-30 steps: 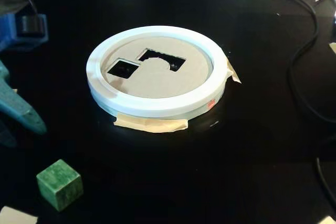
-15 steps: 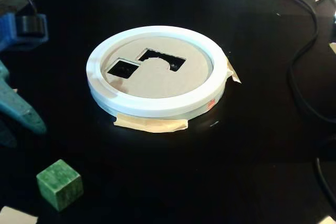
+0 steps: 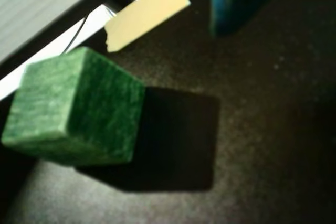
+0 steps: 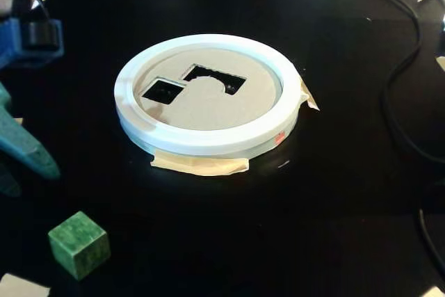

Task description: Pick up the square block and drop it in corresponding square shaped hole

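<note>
The task looks barely begun: the green block (image 4: pixel 79 244) sits untouched on the dark surface (image 4: pixel 334 193), well apart from the round sorter (image 4: pixel 206 140) and its square hole (image 4: pixel 163 91), while the teal fingers (image 4: pixel 28 145) beside it hold nothing, their opening impossible to judge.

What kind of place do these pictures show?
Probably a hobby or lab workbench for robot trials. A white round sorter with cut-out holes is taped to a black table, a green block lies loose in front of it, and a black cable runs across the table.
</note>
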Controlling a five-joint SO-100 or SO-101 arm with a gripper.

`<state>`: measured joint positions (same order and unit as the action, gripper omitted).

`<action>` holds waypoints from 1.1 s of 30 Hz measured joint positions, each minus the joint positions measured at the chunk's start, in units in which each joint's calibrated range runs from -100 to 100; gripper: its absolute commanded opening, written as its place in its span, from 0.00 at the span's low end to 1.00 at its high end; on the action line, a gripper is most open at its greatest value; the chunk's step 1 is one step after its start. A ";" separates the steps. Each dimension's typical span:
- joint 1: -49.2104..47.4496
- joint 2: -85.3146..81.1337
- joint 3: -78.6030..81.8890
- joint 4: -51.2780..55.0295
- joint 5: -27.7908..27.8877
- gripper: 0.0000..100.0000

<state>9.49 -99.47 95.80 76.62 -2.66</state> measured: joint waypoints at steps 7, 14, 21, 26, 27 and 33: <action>0.20 0.00 0.00 0.00 0.00 0.88; 0.00 0.00 0.00 0.00 0.00 0.89; -0.10 0.00 0.00 0.00 0.00 0.89; -0.10 -0.09 -2.15 -1.36 0.00 0.89; -0.10 0.09 -3.03 -1.65 -0.20 0.89; -0.10 1.34 -14.45 -1.75 -2.78 0.88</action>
<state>9.39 -98.13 81.36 74.88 -5.45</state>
